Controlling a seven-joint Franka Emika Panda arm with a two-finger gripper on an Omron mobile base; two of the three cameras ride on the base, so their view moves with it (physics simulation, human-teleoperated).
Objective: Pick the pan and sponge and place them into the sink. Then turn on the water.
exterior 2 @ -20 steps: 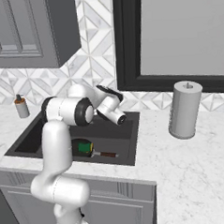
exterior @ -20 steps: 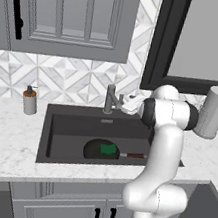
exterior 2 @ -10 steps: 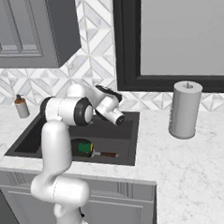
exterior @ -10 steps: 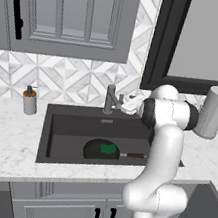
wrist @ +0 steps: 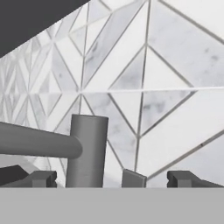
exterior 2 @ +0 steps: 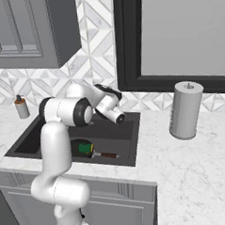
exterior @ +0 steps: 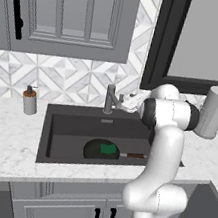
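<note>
The round black frying pan (exterior: 97, 149) and green-topped sponge (exterior: 107, 148) are lying in the matte black sink (exterior: 72, 125), as the wide-open, empty gripper (wrist: 111, 178) is reaching the grey metal faucet (wrist: 85, 151), apparently to start the water.

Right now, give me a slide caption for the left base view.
Pan and sponge lie in the sink; open gripper beside the faucet, no water running.
</note>
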